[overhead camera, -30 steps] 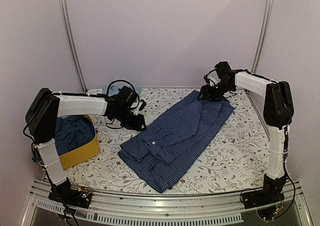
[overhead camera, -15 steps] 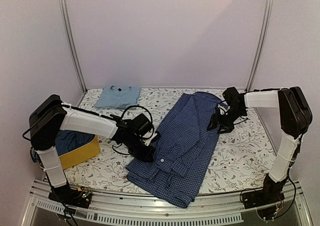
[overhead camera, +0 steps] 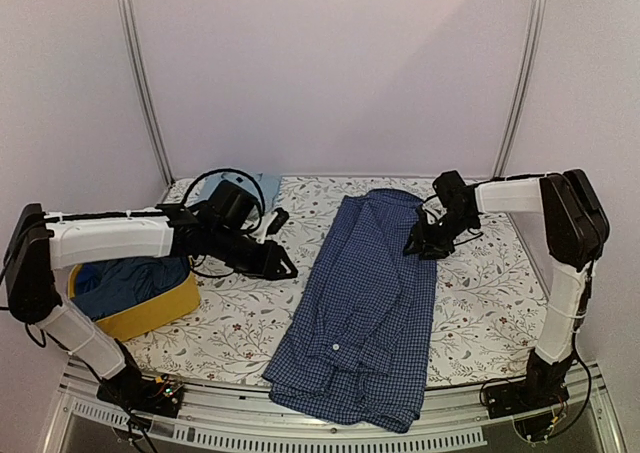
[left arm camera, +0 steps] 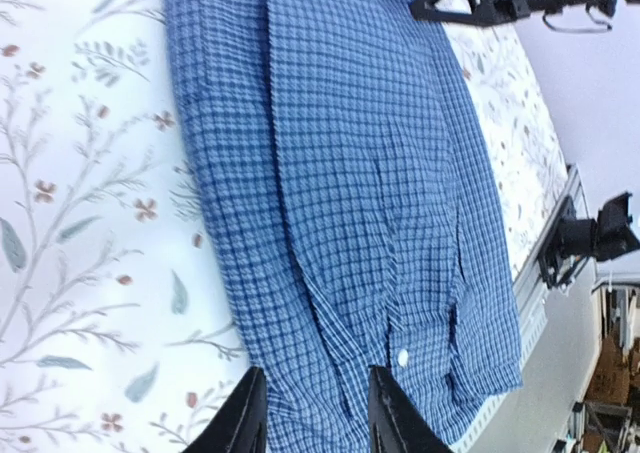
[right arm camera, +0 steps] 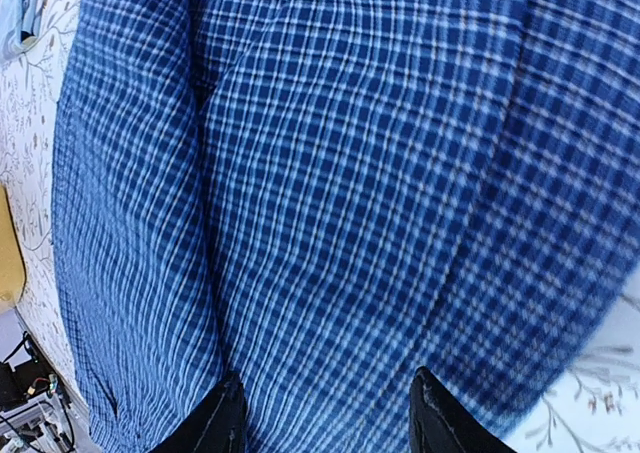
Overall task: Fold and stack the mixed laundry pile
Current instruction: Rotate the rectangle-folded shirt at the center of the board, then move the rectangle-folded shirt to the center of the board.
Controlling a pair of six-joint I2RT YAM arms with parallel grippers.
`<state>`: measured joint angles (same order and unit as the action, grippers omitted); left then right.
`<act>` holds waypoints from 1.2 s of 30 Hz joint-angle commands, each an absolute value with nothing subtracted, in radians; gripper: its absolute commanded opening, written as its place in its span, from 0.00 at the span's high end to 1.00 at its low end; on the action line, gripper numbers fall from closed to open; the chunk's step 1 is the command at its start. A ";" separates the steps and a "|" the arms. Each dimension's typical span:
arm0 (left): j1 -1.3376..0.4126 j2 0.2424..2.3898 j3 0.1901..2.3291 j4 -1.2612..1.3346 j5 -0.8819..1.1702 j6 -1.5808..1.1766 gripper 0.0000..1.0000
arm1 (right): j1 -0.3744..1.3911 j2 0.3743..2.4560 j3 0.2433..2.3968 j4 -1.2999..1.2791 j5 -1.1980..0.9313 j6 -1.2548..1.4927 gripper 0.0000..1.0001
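The navy-and-white checked shirt (overhead camera: 365,303) lies stretched front to back down the middle of the table, its buttoned end at the front edge. My left gripper (overhead camera: 288,270) hovers just left of the shirt's left edge, open and empty; in the left wrist view the shirt (left arm camera: 340,173) lies beyond the left gripper (left arm camera: 315,418). My right gripper (overhead camera: 412,250) is over the shirt's upper right edge, open, with the checked cloth (right arm camera: 330,173) under its spread fingertips (right arm camera: 222,425). A light blue T-shirt (overhead camera: 263,184) lies at the back left, partly hidden by my left arm.
A yellow fabric basket (overhead camera: 160,313) stands at the front left with dark blue clothes (overhead camera: 125,278) in it. The floral table cover (overhead camera: 480,293) shows on both sides of the shirt. A metal rail (overhead camera: 300,413) runs along the near edge.
The shirt has been drawn straighter and shifted right, its lower end now at the front edge. My left gripper opened, let go of the shirt and rose. The right gripper moved down and toward the front.
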<state>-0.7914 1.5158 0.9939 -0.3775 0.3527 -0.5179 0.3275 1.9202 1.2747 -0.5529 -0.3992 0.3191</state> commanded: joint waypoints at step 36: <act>-0.583 2.276 1.527 -0.286 0.209 -0.731 1.00 | 0.325 2.193 1.539 -0.503 -0.452 0.183 0.58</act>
<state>-0.6277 2.2189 1.5074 -0.2520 0.2214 -0.7197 0.3271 2.1155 1.5227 -0.5529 -0.4263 0.1932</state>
